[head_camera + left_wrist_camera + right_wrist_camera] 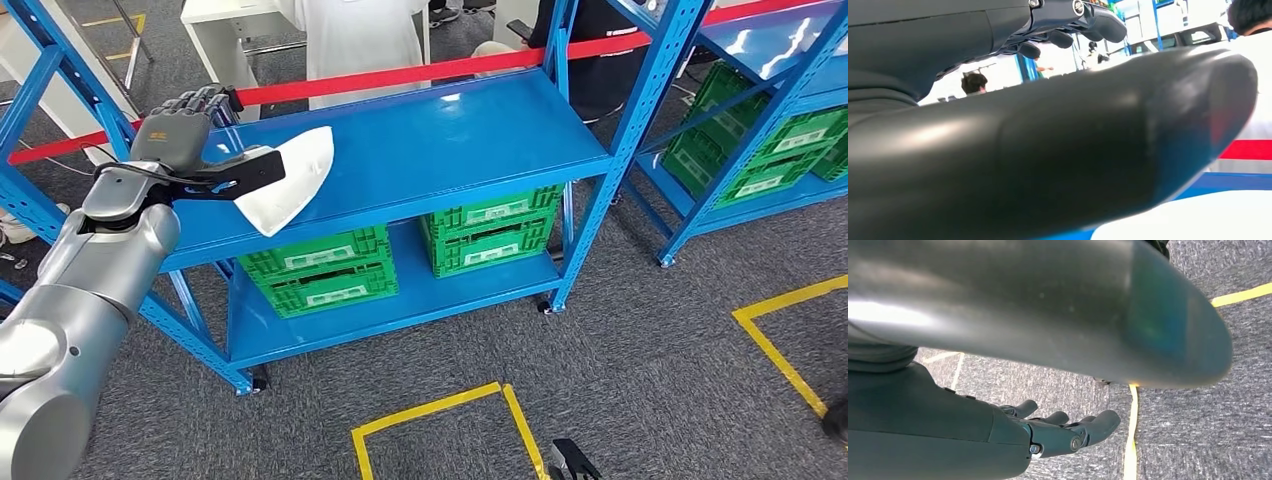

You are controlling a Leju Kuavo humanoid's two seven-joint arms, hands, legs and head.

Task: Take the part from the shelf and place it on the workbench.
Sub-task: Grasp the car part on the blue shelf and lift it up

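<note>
The right hand [1068, 432] hangs low over the grey carpet with its yellow floor tape [440, 420], fingers loosely spread and holding nothing. Farther off, the left hand [195, 135] reaches over the near left corner of the blue shelf [440, 140], thumb near the white part [295, 180]; whether it truly grips I cannot tell. The part rests on the shelf, so lifting, carrying and placing all remain. Green crates [320, 270] sit below.

White part [290, 180] partly hidden behind left hand's [185, 135] thumb.
</note>
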